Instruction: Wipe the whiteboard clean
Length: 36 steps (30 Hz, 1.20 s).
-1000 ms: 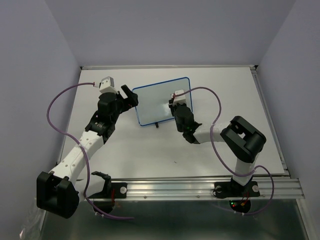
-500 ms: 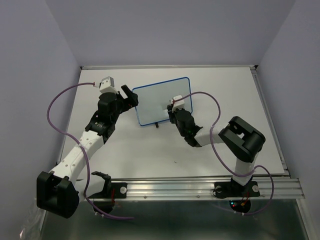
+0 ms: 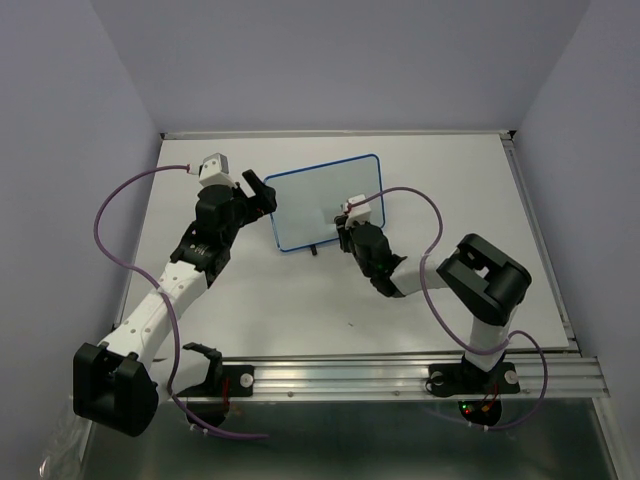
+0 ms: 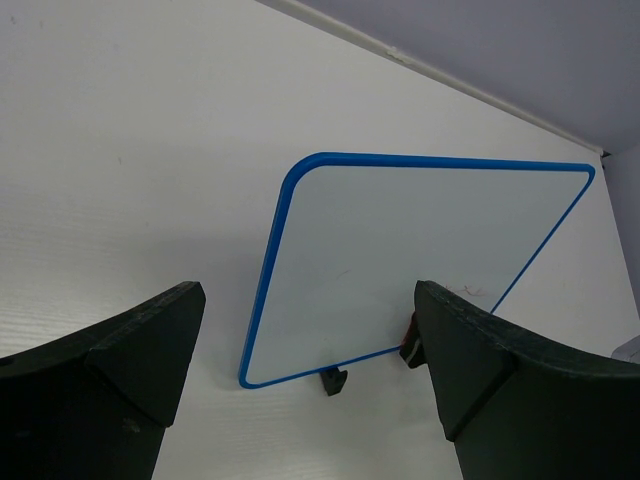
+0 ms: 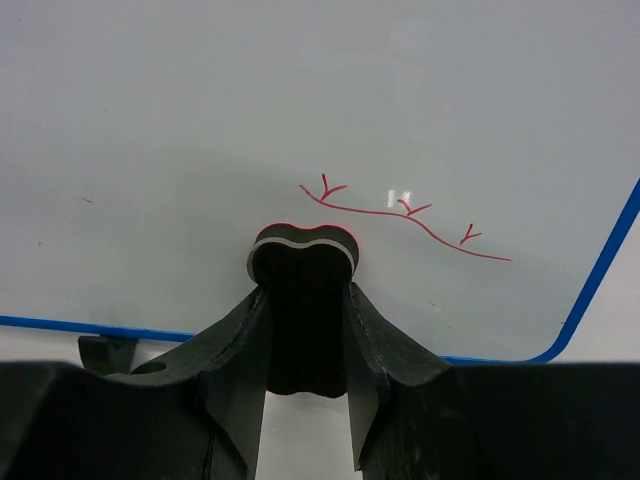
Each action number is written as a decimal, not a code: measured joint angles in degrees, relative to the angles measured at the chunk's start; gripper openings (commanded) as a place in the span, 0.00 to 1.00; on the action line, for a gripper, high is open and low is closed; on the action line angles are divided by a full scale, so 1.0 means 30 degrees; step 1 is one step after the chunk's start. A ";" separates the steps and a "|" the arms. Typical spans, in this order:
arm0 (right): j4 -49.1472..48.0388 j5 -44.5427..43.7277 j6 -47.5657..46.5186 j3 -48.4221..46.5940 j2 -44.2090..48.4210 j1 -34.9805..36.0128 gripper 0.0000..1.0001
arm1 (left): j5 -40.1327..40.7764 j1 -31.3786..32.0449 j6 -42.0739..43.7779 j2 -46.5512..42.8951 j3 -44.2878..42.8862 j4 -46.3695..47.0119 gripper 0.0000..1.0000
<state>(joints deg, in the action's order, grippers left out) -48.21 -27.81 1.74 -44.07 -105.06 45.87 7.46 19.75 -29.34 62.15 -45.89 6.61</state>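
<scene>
Your right hand [image 5: 305, 300], clenched on the black eraser [image 5: 303, 255], has slid toward 6 o'clock on the whiteboard [image 3: 310, 205], which stands at 12 o'clock on the surface [image 3: 300, 300]. Your left hand [image 3: 262, 194] stays released beside it.

Overhead view, two wrist close-ups, whiteboard [image 3: 315, 200] shared

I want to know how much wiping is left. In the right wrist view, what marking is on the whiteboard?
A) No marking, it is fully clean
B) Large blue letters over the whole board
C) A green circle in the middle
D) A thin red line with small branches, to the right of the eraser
D: a thin red line crosses the whiteboard, running rightward from just above the black eraser held in the right gripper.
</scene>
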 measured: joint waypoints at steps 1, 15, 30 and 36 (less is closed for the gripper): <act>0.0000 -0.0153 -0.0029 0.0000 0.0036 0.0000 0.01 | 0.0000 0.0000 0.0000 0.0000 0.0000 0.0000 0.99; -0.0270 -0.2339 -0.2273 -0.2076 0.0437 -0.0437 0.01 | 0.0015 0.0000 -0.0015 0.0000 0.0000 0.0007 0.99; -0.0488 -0.0758 -0.1632 -0.2127 0.0000 -0.0554 0.01 | 0.0015 0.0000 0.0000 0.0000 -0.0007 0.0000 0.99; -0.0707 -0.0233 -0.0444 -0.1144 0.0007 -0.0554 0.01 | 0.0015 0.0000 0.0000 0.0000 -0.0007 -0.0007 0.99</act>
<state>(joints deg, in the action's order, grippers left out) -50.33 -28.51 0.40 -47.51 -105.03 44.21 7.51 19.75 -29.34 62.15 -45.91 6.59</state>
